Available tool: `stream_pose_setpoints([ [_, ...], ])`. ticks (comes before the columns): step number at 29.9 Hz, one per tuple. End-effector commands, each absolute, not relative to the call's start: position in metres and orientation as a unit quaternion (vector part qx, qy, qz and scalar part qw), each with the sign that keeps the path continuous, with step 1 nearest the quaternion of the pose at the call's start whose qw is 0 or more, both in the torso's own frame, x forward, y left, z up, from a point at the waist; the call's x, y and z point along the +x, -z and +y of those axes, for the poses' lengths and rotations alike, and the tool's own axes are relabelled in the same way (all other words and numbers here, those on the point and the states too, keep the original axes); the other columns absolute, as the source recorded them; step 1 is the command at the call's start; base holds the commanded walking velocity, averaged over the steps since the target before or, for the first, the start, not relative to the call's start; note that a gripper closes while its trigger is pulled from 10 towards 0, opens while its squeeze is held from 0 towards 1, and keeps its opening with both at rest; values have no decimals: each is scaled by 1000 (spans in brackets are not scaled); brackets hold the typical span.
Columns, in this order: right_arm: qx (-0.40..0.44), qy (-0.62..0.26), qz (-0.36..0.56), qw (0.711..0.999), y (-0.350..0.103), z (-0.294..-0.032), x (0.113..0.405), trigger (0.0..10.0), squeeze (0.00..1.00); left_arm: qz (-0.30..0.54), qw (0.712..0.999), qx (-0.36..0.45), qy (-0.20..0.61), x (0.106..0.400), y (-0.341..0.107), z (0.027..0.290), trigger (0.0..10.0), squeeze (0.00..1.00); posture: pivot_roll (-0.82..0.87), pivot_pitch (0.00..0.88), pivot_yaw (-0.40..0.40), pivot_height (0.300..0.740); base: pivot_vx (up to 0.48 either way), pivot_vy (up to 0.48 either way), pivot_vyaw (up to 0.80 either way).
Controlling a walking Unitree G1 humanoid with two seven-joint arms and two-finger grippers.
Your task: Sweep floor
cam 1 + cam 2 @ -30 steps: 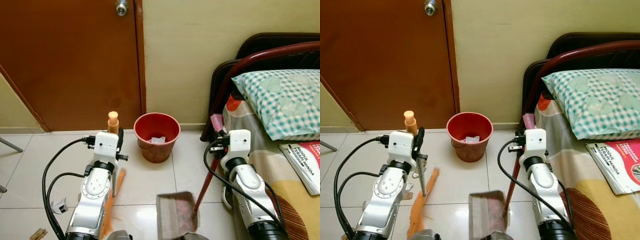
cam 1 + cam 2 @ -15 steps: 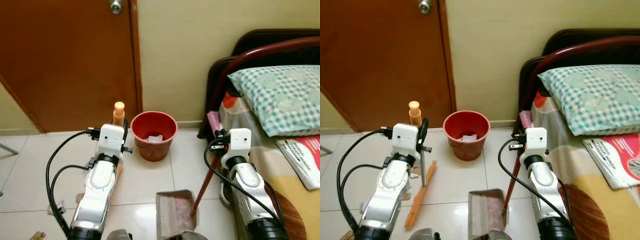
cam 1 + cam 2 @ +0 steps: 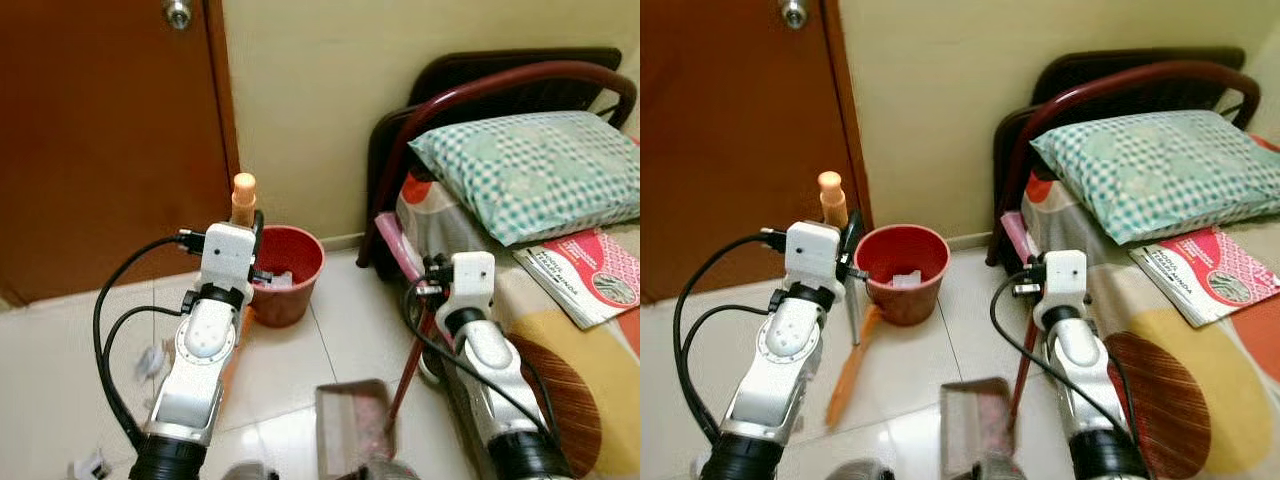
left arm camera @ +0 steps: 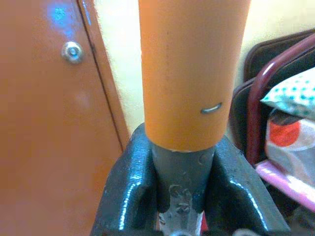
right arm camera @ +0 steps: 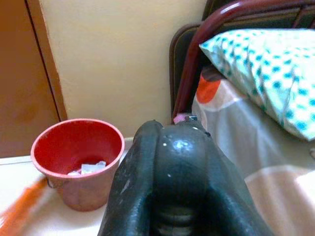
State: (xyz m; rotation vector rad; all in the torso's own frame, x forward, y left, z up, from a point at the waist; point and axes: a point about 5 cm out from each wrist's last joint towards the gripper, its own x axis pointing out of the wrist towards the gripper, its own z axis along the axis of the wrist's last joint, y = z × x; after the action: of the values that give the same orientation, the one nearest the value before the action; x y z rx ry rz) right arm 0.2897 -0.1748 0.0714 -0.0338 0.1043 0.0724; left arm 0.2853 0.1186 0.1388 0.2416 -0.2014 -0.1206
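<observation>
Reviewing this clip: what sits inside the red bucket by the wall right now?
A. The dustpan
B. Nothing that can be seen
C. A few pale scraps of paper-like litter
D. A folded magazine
C. Pale crumpled scraps lie at the bottom of the red bucket; the dustpan is out on the floor and the magazine lies on the bed.

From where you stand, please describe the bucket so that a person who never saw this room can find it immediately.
Look at the yellow wall between the brown door and the bed. On the tiled floor at the foot of that wall, close to the door frame, stands a round red bucket with some white scraps inside. It is the one open red container there, beside the orange broom held by the left end effector.
</observation>
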Motion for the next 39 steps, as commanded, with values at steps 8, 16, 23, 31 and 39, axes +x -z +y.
stream_pose_setpoints([
  [8, -4, -42, 34, 999, -80, -179, 296, 10000, 0, -139, 978, 145, 60, 285, -153, 114, 10000, 0, 19, 24, -25, 740, 0, 0, 0],
  [16, -17, -68, 20, 997, -85, -171, 297, 10000, 0, -136, 977, 151, 67, 285, -151, 112, 10000, 0, 18, 20, -17, 740, 0, 0, 438],
  [23, -10, -62, 19, 998, -84, -172, 297, 10000, 0, -154, 971, 167, 70, 286, -160, 109, 10000, 0, 21, 21, -18, 740, 0, 0, 706],
  [31, -8, -65, 16, 998, -85, -168, 300, 10000, 0, -192, 962, 189, 45, 288, -179, 113, 10000, 0, 34, 24, -19, 740, 0, 0, 704],
  [39, -10, -67, 13, 998, -86, -166, 303, 10000, 0, -221, 952, 210, -18, 294, -199, 131, 10000, 0, 40, 20, -13, 740, 0, 0, 694],
])
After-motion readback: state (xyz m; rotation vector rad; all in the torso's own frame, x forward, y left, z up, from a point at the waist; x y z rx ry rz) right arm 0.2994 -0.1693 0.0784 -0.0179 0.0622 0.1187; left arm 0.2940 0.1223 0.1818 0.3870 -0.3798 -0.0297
